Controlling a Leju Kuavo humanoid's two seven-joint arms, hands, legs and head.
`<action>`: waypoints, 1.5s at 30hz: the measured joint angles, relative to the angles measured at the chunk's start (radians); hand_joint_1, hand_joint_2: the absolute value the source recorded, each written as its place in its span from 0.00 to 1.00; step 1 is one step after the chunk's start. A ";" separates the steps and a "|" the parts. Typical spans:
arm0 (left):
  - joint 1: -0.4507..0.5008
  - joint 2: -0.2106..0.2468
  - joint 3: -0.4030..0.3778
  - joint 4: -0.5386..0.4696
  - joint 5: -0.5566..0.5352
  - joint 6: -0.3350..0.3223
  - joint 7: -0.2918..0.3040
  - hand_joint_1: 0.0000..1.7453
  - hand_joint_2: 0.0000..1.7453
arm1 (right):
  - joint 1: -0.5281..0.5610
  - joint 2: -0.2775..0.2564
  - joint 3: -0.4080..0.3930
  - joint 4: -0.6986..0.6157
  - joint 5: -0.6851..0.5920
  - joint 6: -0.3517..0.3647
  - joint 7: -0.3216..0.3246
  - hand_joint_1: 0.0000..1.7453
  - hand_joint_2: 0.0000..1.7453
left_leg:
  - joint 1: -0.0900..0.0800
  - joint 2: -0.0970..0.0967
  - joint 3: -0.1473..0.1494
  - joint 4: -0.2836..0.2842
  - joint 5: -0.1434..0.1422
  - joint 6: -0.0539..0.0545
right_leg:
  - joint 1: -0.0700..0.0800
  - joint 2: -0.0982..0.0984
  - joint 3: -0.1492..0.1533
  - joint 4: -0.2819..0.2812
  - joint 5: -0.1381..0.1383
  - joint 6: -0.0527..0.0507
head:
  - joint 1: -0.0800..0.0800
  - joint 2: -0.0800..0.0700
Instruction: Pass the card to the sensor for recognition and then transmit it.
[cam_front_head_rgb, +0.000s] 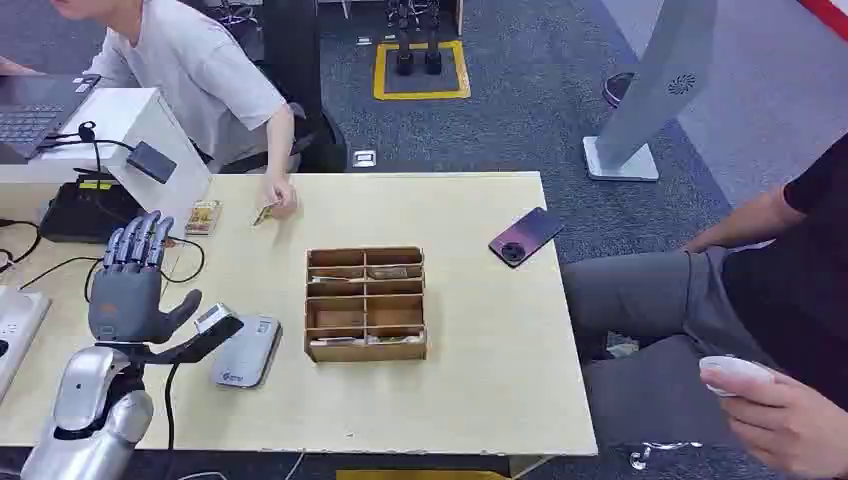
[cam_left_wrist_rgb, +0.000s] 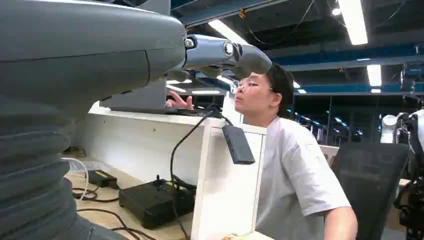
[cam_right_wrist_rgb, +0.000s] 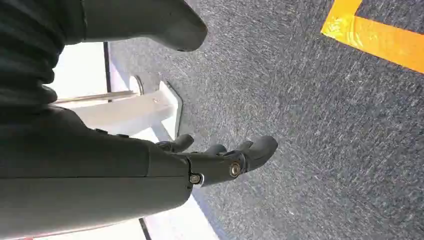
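My left robot hand (cam_front_head_rgb: 130, 285) hovers empty, fingers spread, well short of the card (cam_front_head_rgb: 264, 213) in the person's fingers (cam_front_head_rgb: 281, 195) ahead; reaching now, I judge, risks bumping them.

Matt wooden table (cam_front_head_rgb: 480, 340), cardboard-brown organiser (cam_front_head_rgb: 366, 303)

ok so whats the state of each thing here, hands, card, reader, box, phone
left robot hand: raised over the table, fingers straight and apart, holding nothing
right robot hand: hanging over the carpet, fingers loosely curled, holding nothing
card: tilted up off the table, held in a person's fingers
card reader: flat on the table, nothing on it
wooden box: open-topped, cards in its compartments
phone: lying face down
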 joint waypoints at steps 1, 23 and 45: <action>0.000 0.000 0.000 0.000 0.000 0.000 0.000 0.00 1.00 | 0.000 0.000 0.000 0.000 0.000 0.000 0.000 0.00 1.00 | 0.000 0.000 0.000 0.000 0.000 0.000 | 0.000 0.000 0.000 0.000 0.000 0.000 | 0.000 0.000; 0.001 -0.004 0.000 0.000 0.017 0.000 -0.016 0.00 1.00 | 0.000 0.000 0.000 0.000 0.001 0.003 0.002 0.00 1.00 | 0.000 0.000 0.000 0.000 0.000 0.000 | 0.000 0.000 0.000 0.000 0.000 0.000 | 0.000 0.000; -0.003 -0.006 0.006 0.000 0.107 -0.050 -0.032 1.00 1.00 | 0.000 0.000 0.004 0.000 0.013 -0.008 -0.007 0.00 1.00 | 0.000 0.000 0.000 0.000 0.000 0.000 | 0.000 0.000 0.000 0.000 0.000 0.000 | 0.000 0.000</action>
